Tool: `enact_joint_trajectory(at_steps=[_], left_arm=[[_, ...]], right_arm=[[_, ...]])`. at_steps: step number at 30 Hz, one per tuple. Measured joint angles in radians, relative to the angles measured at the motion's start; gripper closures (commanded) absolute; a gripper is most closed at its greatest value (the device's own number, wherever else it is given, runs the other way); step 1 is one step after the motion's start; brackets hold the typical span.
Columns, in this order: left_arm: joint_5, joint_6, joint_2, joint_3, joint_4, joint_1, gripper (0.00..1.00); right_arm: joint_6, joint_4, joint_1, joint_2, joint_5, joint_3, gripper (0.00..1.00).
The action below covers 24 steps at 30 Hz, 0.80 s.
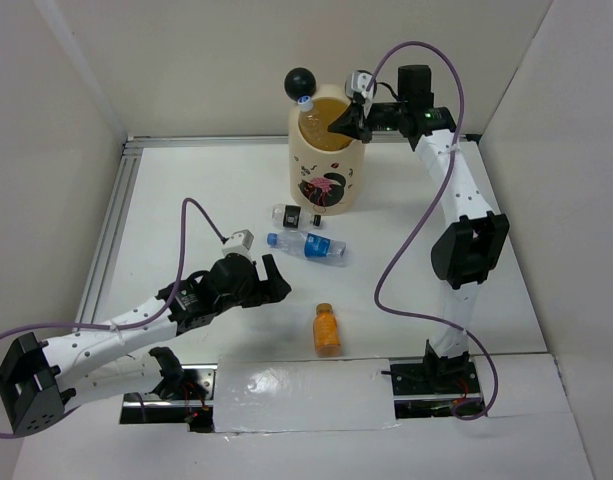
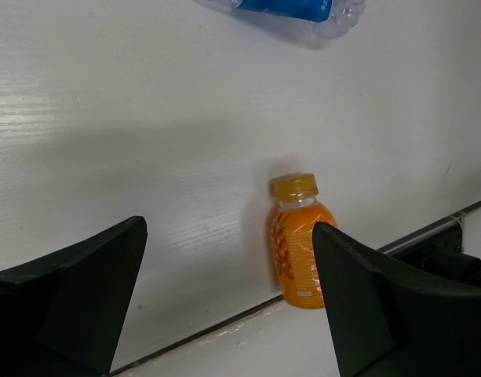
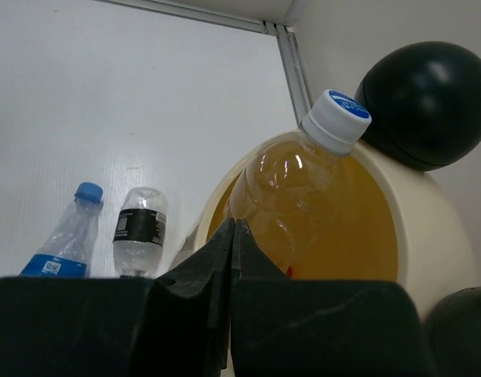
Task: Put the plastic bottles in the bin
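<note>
The cream bin (image 1: pixel 331 170) stands at the back middle, with a clear blue-capped bottle (image 1: pixel 304 102) leaning inside it, cap above the rim; the right wrist view shows that bottle (image 3: pixel 291 196) against the yellowish inside of the bin (image 3: pixel 428 228). My right gripper (image 1: pixel 344 125) is over the rim, its jaws (image 3: pixel 234 224) pressed together in front of the bottle. A blue-label bottle (image 1: pixel 308 244), a black-label bottle (image 1: pixel 291 215) and a short orange bottle (image 1: pixel 327 329) lie on the table. My left gripper (image 1: pixel 276 280) is open and empty, left of the orange bottle (image 2: pixel 296 239).
One black ball ear (image 1: pixel 301 80) sits on the bin's rim, also seen in the right wrist view (image 3: pixel 428 102). White walls enclose the table. A metal rail (image 1: pixel 106 230) runs along the left side. The blue-label bottle (image 3: pixel 63 243) and black-label bottle (image 3: pixel 138 232) lie in front of the bin.
</note>
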Motion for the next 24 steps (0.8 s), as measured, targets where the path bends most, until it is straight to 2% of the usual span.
enact_joint_trajectory(at_steps=[6, 9, 13, 18, 24], left_arm=[[0.001, 0.000, 0.000, 0.000, 0.000, 0.000, 0.01], [0.002, 0.000, 0.001, 0.000, 0.001, 0.000, 0.01], [0.002, 0.000, 0.002, 0.000, 0.001, 0.000, 0.01], [0.002, 0.000, -0.006, -0.002, 0.000, 0.000, 0.01], [0.000, -0.003, -0.057, -0.019, -0.001, 0.000, 0.01]], right_arm=[[0.014, 0.020, 0.007, 0.000, -0.014, 0.000, 1.00], [0.066, 0.105, 0.035, 0.000, -0.016, 0.000, 0.96], [0.102, 0.183, 0.099, 0.006, -0.005, 0.021, 0.96], [0.105, 0.174, 0.149, 0.080, 0.001, 0.179, 0.96], [0.073, 0.140, 0.150, 0.080, 0.064, 0.134, 0.96]])
